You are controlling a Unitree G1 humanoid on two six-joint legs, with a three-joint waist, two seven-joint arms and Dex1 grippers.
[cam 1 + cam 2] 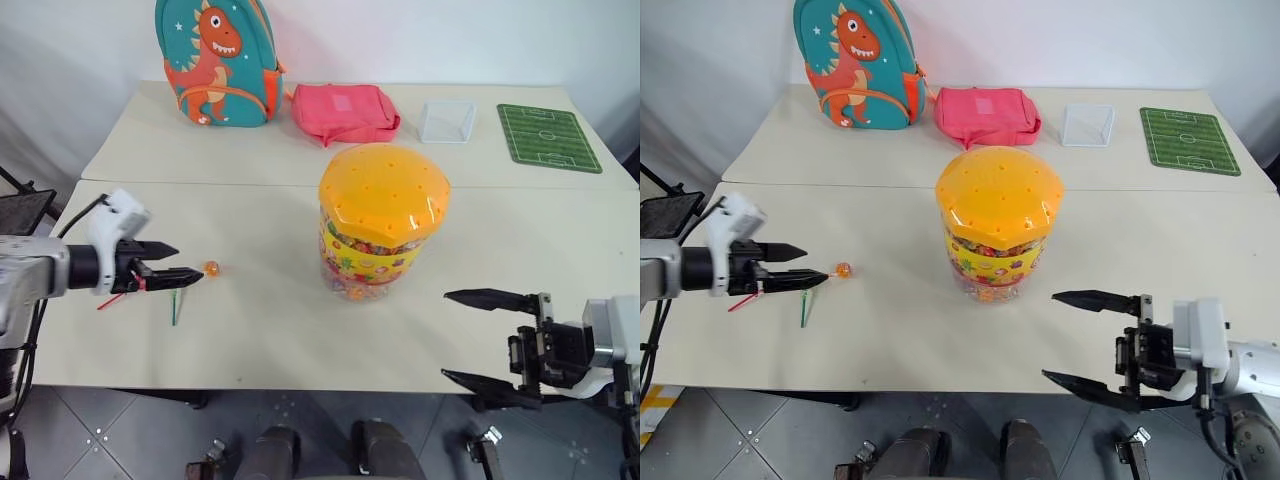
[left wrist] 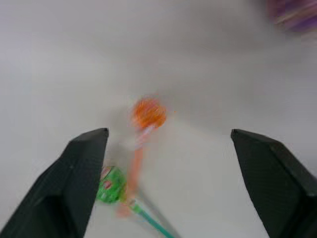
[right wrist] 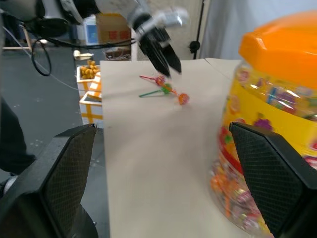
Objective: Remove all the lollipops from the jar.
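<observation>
Just ahead of the left claw (image 1: pixel 185 273), on the pale desk (image 1: pixel 280 340), lie the three small wrapped lollipops on thin sticks: the orange-headed one (image 1: pixel 211 268) sits a little past the fingertips, the green one (image 2: pixel 111 185) lies close under the claw with its stick (image 1: pixel 175 308) trailing toward the desk's near edge, and the red one (image 3: pixel 159 80) rests beside it, its stick (image 1: pixel 110 300) partly hidden by the claw. All three are out on the desk, well apart from the large clear plastic jar with the yellow label band and domed orange lid (image 1: pixel 383 225), which stands to the claw's right; no stick rises from the lid's holes.

The left claw stands wide open and holds nothing; the wrist view shows the orange lollipop lying free between its two black fingers (image 2: pixel 74 183).

By the look of it the step in hand is the let-go of the last lollipop. To finish it well, the left claw should lift straight up and away with its fingers kept apart, so no finger drags a stick or rolls a candy head toward the desk edge.

Beyond the jar, the right claw (image 1: pixel 490 335) hovers near the desk's front edge, spread wide and empty, level with the jar's lower wall but not touching it. It should stay clear so the jar is not nudged.
</observation>
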